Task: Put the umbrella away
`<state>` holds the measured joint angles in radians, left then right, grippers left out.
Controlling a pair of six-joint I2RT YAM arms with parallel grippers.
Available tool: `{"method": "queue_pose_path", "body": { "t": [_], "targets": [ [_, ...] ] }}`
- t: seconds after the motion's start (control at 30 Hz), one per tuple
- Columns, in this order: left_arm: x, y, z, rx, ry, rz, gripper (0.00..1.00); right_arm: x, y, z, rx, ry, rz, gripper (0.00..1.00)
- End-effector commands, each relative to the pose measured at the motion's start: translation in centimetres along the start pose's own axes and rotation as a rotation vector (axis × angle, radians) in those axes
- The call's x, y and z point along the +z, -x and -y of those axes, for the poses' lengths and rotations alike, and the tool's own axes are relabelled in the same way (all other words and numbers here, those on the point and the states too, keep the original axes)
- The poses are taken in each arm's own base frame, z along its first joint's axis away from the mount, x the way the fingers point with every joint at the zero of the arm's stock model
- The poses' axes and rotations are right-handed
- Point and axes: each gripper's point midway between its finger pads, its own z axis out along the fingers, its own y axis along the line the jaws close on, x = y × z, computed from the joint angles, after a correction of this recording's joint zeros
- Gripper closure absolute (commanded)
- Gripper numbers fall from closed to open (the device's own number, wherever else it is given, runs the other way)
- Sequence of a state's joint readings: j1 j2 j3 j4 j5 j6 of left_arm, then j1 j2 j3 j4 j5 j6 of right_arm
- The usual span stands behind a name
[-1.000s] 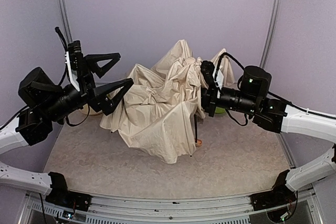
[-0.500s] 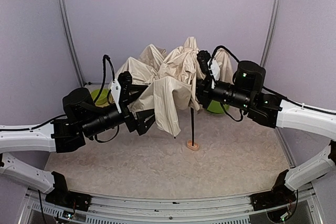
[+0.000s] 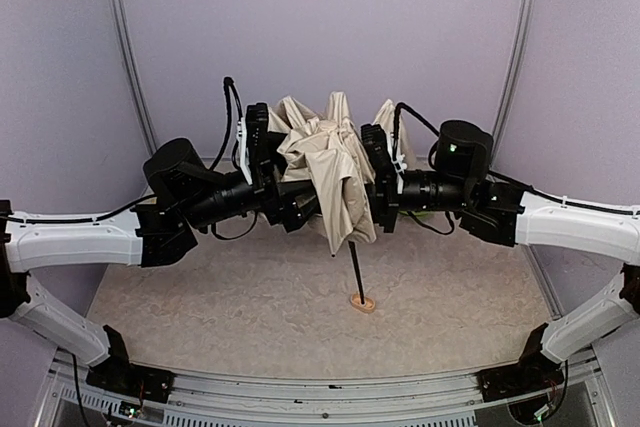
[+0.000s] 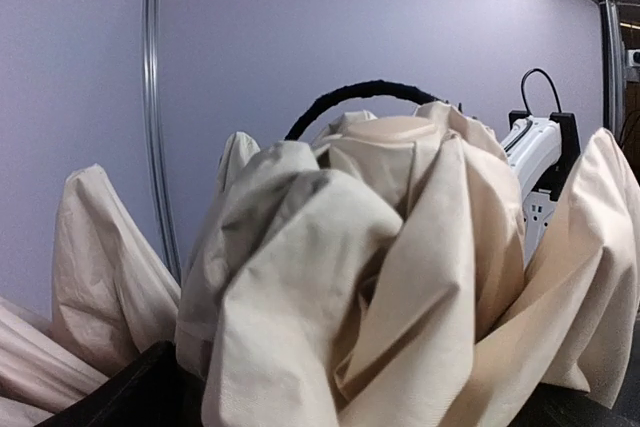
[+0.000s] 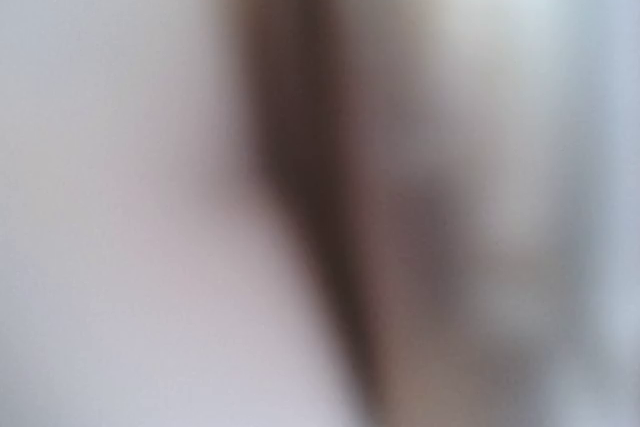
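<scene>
Umbrella (image 3: 330,162): cream canopy (image 4: 400,277) bunched up, raised over mid-table, squeezed between my two grippers.
Shaft (image 3: 354,269): slants down; wooden knob (image 3: 362,302) touches the table (image 3: 220,297).
Left gripper (image 3: 283,175): fingers (image 3: 257,129) spread wide, pressed into the fabric.
Right gripper (image 3: 376,183): against the fabric; wrist view is all blur, can't tell its opening.

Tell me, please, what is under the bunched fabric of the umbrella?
A thin black shaft hangs from the fabric down to a wooden knob on the table. The ribs and the shaft's upper part are covered by cloth.
</scene>
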<state>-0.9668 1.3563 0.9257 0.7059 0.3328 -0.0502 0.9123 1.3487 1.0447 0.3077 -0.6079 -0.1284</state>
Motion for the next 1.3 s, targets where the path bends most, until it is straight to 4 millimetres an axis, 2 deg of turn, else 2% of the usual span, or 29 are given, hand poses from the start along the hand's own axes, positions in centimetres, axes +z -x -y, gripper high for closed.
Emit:
{"method": "queue_pose_path", "body": {
  "t": [0.0, 0.07, 0.23, 0.3, 0.37, 0.53, 0.6, 0.67, 0.73, 0.83, 0.97, 1.07, 1.17, 1.27],
  "targets": [
    [1.0, 1.3, 0.9, -0.048, -0.095, 0.058, 0.01, 0.9, 2.6, -3.4, -0.091, 0.175, 0.115, 0.69],
    [1.3, 1.0, 1.3, -0.063, -0.128, 0.058, 0.06, 1.3, 2.5, -3.1, -0.083, 0.177, 0.106, 0.65],
    [0.8, 1.0, 2.7, -0.071, -0.209, 0.057, 0.34, 0.7, 1.7, -2.1, -0.114, 0.079, 0.066, 0.53],
    [0.3, 1.1, 3.0, -0.061, -0.218, 0.062, 0.49, 0.1, 1.4, -1.7, -0.121, 0.031, 0.055, 0.46],
    [-0.2, 1.1, 3.0, -0.047, -0.213, 0.068, 0.64, -0.5, 1.1, -1.5, -0.123, 0.001, 0.042, 0.37],
    [-1.1, 0.9, 2.4, -0.025, -0.186, 0.059, 0.87, -1.2, 0.7, -1.3, -0.113, -0.038, 0.002, 0.21],
    [-1.4, 0.6, 2.0, -0.024, -0.17, 0.046, 0.93, -1.6, 0.5, -1.1, -0.106, -0.056, -0.018, 0.15],
    [-1.9, 0.4, 1.3, -0.022, -0.145, 0.034, 0.96, -2.2, 0.3, -1.0, -0.099, -0.084, -0.052, 0.01],
    [-2.7, -0.1, 0.5, -0.016, -0.11, 0.02, 1.0, -3.3, -0.6, -0.8, -0.082, -0.119, -0.126, 0.0],
    [-3.9, -0.3, -0.4, 0.021, -0.07, 0.013, 1.0, -5.4, -0.9, -1.2, -0.071, -0.147, -0.195, 0.0],
    [-5.2, -0.1, -0.5, 0.074, -0.079, 0.01, 1.0, -8.7, 1.6, -4.0, -0.096, -0.086, -0.166, 0.0],
    [-5.7, 0.0, -0.3, 0.1, -0.104, 0.0, 1.0, -10.5, 3.4, -4.8, -0.142, -0.082, -0.127, 0.0],
    [-5.6, 0.1, -0.3, 0.102, -0.116, -0.012, 1.0, -11.9, 5.1, -3.1, -0.17, -0.164, -0.112, 0.0],
    [-5.6, 0.1, 0.1, 0.101, -0.144, -0.015, 1.0, -12.7, 6.6, 0.2, -0.187, -0.268, -0.108, 0.0]
  ]
}}
